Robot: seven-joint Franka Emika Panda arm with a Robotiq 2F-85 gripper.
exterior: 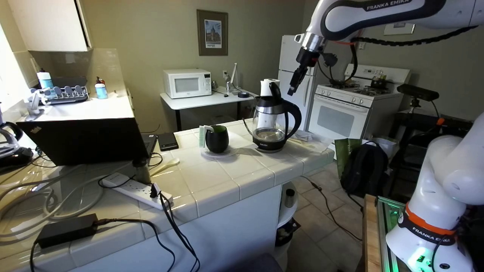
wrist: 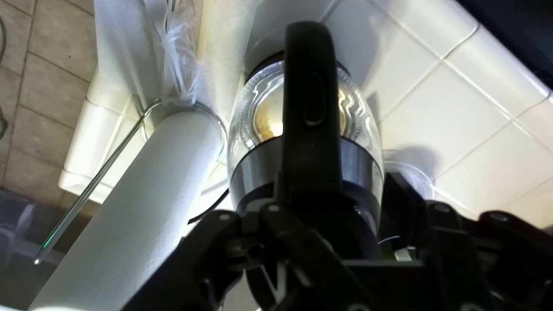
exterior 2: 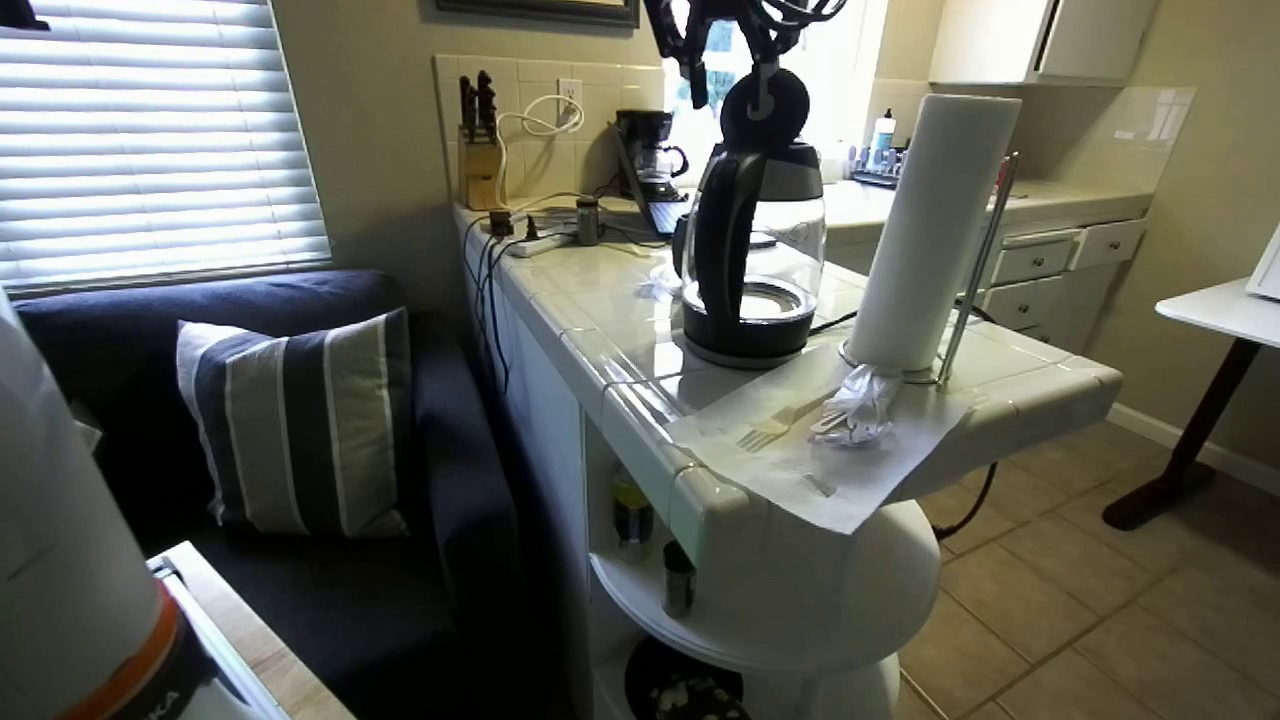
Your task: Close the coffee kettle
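The coffee kettle is a clear glass carafe with a black handle and dark base, upright on the tiled counter. It also shows in an exterior view and in the wrist view. Its black lid stands open, raised near vertical above the rim. My gripper is above the handle, beside the raised lid on the handle side. In an exterior view the fingers are spread, one overlapping the lid; I cannot tell whether it touches. In the wrist view the open fingers hide part of the kettle's top.
A paper towel roll on a wire stand is close beside the kettle. A black mug sits on a clear plate. A plastic fork and wrapped cutlery lie on paper. A power strip, cables and a laptop are farther along the counter.
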